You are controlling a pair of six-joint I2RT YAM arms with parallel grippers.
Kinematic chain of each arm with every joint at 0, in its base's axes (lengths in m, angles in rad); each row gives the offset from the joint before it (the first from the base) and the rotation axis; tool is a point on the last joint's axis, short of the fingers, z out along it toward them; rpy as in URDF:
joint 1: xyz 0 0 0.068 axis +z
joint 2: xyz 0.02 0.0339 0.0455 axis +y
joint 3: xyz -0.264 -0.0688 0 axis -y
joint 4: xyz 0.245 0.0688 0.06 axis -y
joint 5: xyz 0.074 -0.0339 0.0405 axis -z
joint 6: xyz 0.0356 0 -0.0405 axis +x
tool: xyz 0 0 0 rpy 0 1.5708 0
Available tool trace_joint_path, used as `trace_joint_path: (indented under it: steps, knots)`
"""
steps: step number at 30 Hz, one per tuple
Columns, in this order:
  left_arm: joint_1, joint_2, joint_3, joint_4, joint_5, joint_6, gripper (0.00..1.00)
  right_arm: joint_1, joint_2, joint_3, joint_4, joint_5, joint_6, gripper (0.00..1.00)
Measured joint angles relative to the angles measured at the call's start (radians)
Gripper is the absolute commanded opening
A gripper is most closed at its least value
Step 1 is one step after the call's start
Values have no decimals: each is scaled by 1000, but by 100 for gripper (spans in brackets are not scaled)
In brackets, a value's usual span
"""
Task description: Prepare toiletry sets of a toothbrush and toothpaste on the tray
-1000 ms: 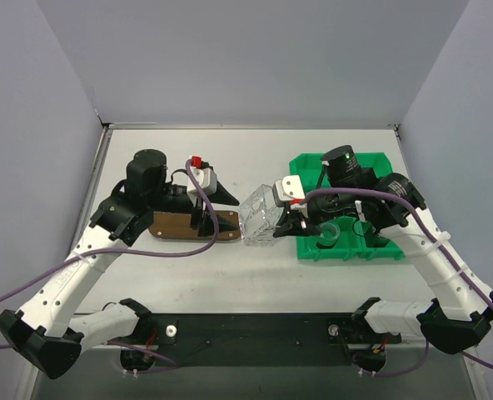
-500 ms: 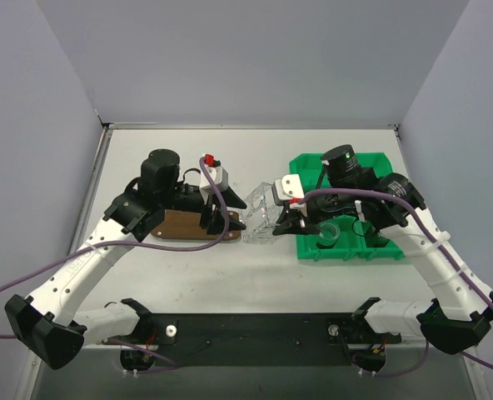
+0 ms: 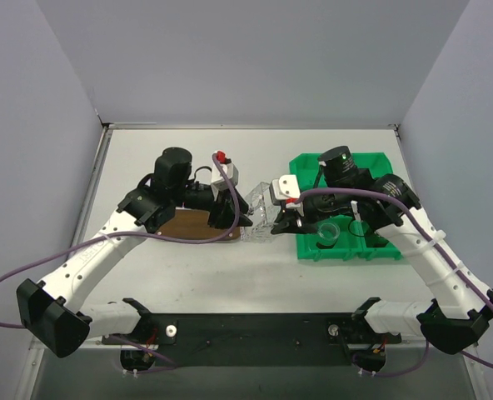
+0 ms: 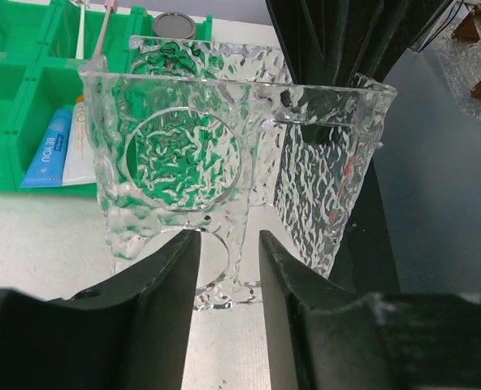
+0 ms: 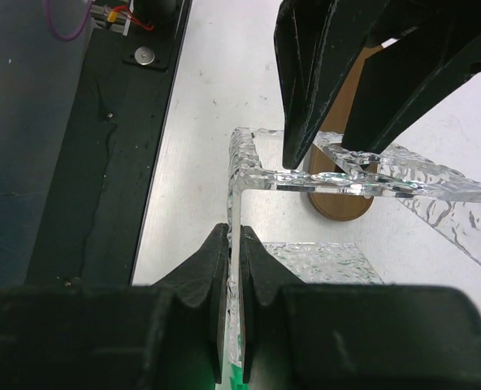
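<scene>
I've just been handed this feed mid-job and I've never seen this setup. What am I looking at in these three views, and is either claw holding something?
The machine is two robot arms, a left arm and a right arm, bolted at the table's near edge. The wide picture looks down from above and behind them. The other two come from cameras on each wrist, so the dark prongs at the bottom are that arm's own fingers. On the table are a brown wooden tray and a green bin, which holds the toothpaste and a toothbrush. Between the arms is a clear textured holder. The right gripper is pinched shut on one of its walls. The left gripper is open, fingers either side of another wall.
</scene>
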Motion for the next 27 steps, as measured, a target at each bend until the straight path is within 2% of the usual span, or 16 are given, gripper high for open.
trace_joint_path:
  steps: [6, 9, 13, 17, 18, 20, 27]
  knots:
    - [-6, 3, -1, 13, 2, -12, 10, 0, -5, -14, 24, 8, 6, 0]
    - [-6, 3, -5, 13, 1, -4, 0, -1, -13, -28, 32, 13, 14, 3]
    - [-6, 3, -3, -3, -12, 15, 0, 0, -20, -43, 51, 21, 16, 14]
    - [-6, 3, 25, -92, -48, 81, 0, 0, -25, -61, 65, 31, 15, 27]
    - [-6, 3, 39, -122, -60, 111, 0, 0, -26, -63, 66, 34, 15, 37]
    - [-6, 4, 71, -189, -87, 169, 0, 0, -30, -68, 69, 39, 15, 46]
    - [2, 43, 243, -513, -234, 480, 0, 0, -67, -81, 73, 66, 11, 49]
